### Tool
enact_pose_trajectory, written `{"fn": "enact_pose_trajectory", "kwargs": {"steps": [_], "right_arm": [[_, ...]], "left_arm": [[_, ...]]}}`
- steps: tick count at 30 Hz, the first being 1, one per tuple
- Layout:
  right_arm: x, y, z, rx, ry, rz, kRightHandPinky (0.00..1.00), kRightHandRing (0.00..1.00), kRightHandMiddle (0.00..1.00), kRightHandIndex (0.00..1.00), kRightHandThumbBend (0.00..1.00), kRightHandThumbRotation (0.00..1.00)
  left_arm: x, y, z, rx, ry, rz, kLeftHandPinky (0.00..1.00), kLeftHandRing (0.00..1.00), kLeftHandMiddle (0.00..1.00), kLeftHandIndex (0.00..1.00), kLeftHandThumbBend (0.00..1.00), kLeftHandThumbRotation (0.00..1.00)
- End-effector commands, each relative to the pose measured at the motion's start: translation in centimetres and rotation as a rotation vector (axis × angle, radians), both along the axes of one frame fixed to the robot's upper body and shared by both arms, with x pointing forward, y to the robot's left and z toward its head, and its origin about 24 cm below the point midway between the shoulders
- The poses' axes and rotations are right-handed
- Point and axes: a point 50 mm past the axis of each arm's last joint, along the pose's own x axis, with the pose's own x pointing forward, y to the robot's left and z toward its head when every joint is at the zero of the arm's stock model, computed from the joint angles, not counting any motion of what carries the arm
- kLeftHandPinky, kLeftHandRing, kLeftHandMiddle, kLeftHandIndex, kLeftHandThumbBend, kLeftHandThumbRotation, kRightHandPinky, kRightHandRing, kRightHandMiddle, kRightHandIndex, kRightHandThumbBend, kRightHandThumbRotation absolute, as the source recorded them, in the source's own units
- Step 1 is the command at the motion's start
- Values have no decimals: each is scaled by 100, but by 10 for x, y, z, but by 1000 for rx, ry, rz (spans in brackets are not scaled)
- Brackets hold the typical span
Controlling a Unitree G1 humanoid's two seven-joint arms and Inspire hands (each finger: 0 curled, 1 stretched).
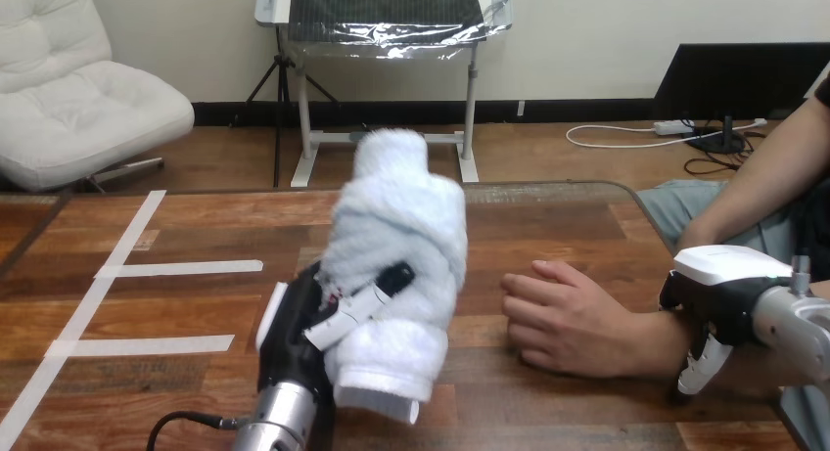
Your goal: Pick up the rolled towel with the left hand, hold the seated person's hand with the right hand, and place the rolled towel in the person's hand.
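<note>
The rolled towel (396, 265) hides the palm of the left robot hand (294, 324), and the right edge crops the person's arm (763, 177).

One camera, on the robot's head, looks forward and down across the table (176, 314) toward its far edge; the towel (396, 265) by the near edge looms close beneath it.

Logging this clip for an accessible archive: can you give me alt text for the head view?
The robot's left hand grips a rolled white towel, roughly upright over the wooden table. To its right the person's hand rests on the table, and the robot's right hand sits over the person's wrist.
</note>
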Motion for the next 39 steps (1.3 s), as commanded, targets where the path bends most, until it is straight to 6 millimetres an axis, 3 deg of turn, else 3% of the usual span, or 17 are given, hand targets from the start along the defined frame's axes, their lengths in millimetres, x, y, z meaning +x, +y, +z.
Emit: {"fn": "enact_pose_trajectory", "kwargs": {"steps": [1, 17, 26, 39], "right_arm": [[4, 2, 22, 73, -110, 1, 29, 37, 45, 51, 74, 0], [0, -1, 36, 76, -155, 3, 27, 36, 46, 52, 75, 0], [-1, -2, 42, 80, -182, 2, 32, 42, 50, 52, 77, 0], [-3, -1, 52, 104, -223, -4, 28, 38, 48, 52, 78, 0]], "left_arm": [[37, -9, 36, 34, -156, -23, 23, 31, 37, 46, 84, 18], [49, -13, 34, 81, -119, -31, 23, 31, 37, 45, 79, 15], [52, -15, 32, 109, -107, -36, 24, 32, 38, 45, 76, 13], [55, -17, 30, 116, -96, -34, 23, 32, 38, 45, 76, 12]]}}
